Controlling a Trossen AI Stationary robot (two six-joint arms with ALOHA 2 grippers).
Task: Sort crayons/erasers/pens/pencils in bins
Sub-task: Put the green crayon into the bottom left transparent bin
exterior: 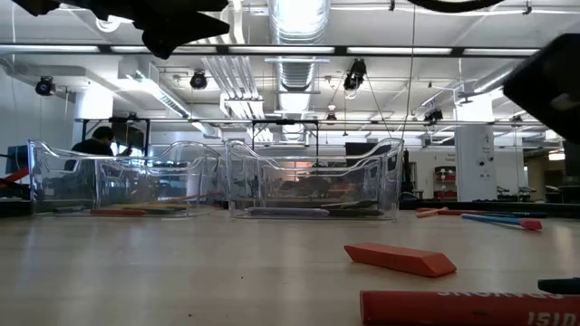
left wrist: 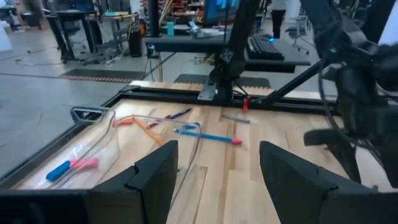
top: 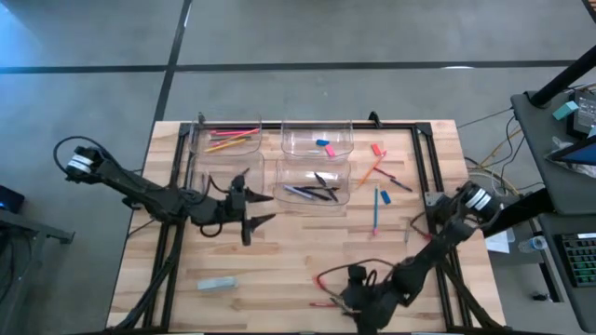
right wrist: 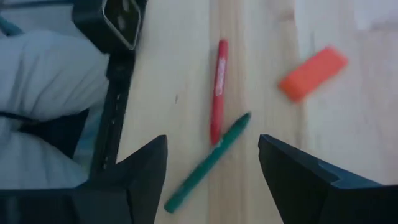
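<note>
Near the tabletop's point(top: 279, 261) front edge, right pincer point(right wrist: 211, 171) hangs with fingers apart, empty, over a red crayon point(right wrist: 217, 87) and a green crayon point(right wrist: 208, 162) that touch at their ends; an orange eraser point(right wrist: 313, 73) lies near. Left pincer point(left wrist: 217, 180) sits beside the bins point(top: 317, 140), fingers apart, holding nothing. Bins so far: pencils point(top: 231, 140) in the far left one, a blue eraser point(top: 323, 145) in the far middle one, pens point(top: 312, 193) in the near one. Loose sticks point(top: 377, 186) lie right of the bins. Risk: the two crayons touch, so closing could catch both or flick one away. A crayon lying flat may also roll out of the fingers if they close off-centre.
</note>
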